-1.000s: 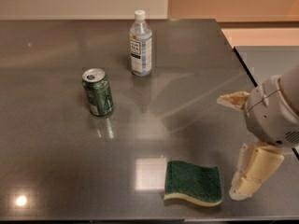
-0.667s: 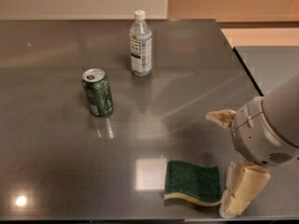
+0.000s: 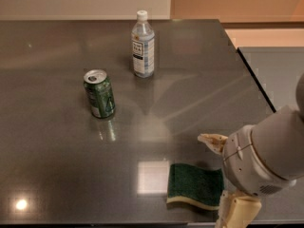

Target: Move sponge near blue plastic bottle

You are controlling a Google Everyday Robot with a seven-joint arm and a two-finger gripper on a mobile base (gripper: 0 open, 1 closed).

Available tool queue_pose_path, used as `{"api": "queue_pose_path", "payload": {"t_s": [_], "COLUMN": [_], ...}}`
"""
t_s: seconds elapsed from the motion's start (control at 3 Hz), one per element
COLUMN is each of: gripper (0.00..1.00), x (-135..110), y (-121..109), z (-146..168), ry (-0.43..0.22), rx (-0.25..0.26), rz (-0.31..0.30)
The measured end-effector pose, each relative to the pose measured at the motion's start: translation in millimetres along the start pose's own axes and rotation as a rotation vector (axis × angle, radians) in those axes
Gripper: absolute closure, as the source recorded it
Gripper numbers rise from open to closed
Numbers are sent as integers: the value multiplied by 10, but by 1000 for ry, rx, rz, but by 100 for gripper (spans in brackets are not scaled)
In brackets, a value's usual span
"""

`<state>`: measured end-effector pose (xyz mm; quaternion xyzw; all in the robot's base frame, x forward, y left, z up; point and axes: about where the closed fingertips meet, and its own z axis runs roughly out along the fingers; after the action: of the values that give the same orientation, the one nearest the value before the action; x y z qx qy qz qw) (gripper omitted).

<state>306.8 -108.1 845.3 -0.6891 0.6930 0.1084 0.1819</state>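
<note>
Sponge (image 3: 194, 184) lies flat, green side up, at the near edge of the desk (image 3: 57, 175), and nothing grips it yet. The claw (image 3: 212, 179) is at its right end, spread open. One finger (image 3: 211, 141) sits on the far side and the other on the near side by the desk's rim, so the sponge's right end appears to fall between them.

Farther back on the left stands the can (image 3: 99, 94). Beyond it the bottle (image 3: 143, 46) stands upright, well apart from the sponge.

The risks, as I judge them:
- A pinch on the end alone could let the soft foam sag or slip out.
- A nudge from the near finger could push the sponge off the rim.
- A low or overlong carry could topple the light bottle.
</note>
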Motion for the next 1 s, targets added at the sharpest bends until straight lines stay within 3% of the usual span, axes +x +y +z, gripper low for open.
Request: {"api": "queue_pose_path", "payload": {"t_s": [0.33, 1.0], "gripper": [0, 41], "x": [-11, 19], "y": [66, 83], "z": [71, 122], "ry": [-2, 0], "rx": [1, -8], "rz": [-7, 14]}}
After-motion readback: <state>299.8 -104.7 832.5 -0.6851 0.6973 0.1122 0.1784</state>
